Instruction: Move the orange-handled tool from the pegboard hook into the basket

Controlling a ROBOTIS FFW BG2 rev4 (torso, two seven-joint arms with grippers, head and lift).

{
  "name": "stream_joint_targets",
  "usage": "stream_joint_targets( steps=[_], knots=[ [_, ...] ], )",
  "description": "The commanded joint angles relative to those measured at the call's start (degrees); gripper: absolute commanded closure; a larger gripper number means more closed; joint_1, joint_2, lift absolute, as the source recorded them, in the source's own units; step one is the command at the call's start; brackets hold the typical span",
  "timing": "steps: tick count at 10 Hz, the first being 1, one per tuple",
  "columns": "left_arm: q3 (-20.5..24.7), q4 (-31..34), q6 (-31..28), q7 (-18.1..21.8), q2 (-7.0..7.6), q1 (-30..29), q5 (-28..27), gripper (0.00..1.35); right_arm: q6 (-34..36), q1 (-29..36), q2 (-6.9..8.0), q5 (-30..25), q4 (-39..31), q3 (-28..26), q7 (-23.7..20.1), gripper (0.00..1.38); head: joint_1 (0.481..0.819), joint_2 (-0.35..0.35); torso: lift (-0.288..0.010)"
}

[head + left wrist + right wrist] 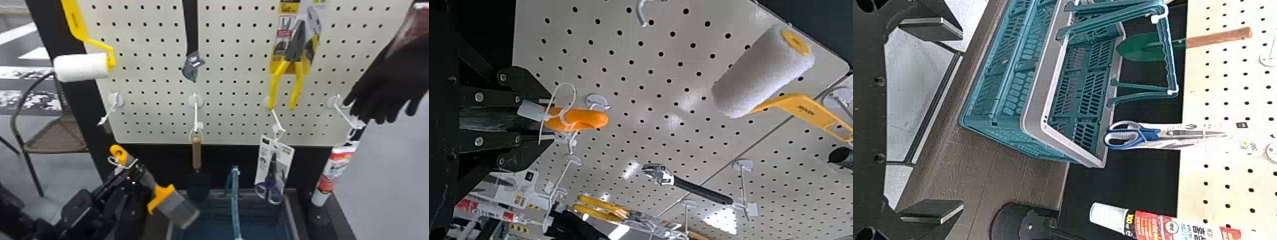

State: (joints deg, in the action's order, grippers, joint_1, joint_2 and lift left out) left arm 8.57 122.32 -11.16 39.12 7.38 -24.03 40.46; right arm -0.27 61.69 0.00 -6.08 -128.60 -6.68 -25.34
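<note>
Tool (164, 195): orange grip end and collar, flat grey head, tilted
Place: off the pegboard (153, 111), near its lower left corner
Left gripper (136, 170): clamped round tool
Right gripper (963, 120): wide apart, empty

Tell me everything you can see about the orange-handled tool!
The orange-handled tool looks like a wide brush: orange handle tip, grey middle, orange collar, flat grey end like bristles. A thin white loop circles the handle. It's off the hooks, clamped in the left end effector, tilted, handle tip up. In the head view, its wide end overlaps the basket's left side.
</note>
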Motion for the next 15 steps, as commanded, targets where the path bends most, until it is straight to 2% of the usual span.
stream_joint_targets(
  steps=[1,7,10,15],
  knots=[
    [-3.0,-2.4,2.9,-0.5,0.00,-0.7,3.1,1.21,0.1,0.0,0.05,-0.1,0.0,0.0,-0.1,0.11,0.549,0.000,-0.100],
    [-14.1,-9.9,12.0,-3.0,0.18,-1.2,10.1,1.21,0.4,0.0,0.05,-0.1,0.0,0.0,-0.1,0.11,0.549,0.000,-0.100],
    [-18.3,-14.4,14.2,-3.0,0.70,-0.5,12.0,1.21,0.5,0.0,0.05,0.0,0.1,0.0,-0.1,0.11,0.549,0.000,-0.100],
    [-23.3,-19.6,16.1,-3.0,0.70,1.8,13.5,1.21,0.8,0.0,0.05,0.0,0.3,0.0,-0.1,0.11,0.549,0.000,-0.100]
  ],
)
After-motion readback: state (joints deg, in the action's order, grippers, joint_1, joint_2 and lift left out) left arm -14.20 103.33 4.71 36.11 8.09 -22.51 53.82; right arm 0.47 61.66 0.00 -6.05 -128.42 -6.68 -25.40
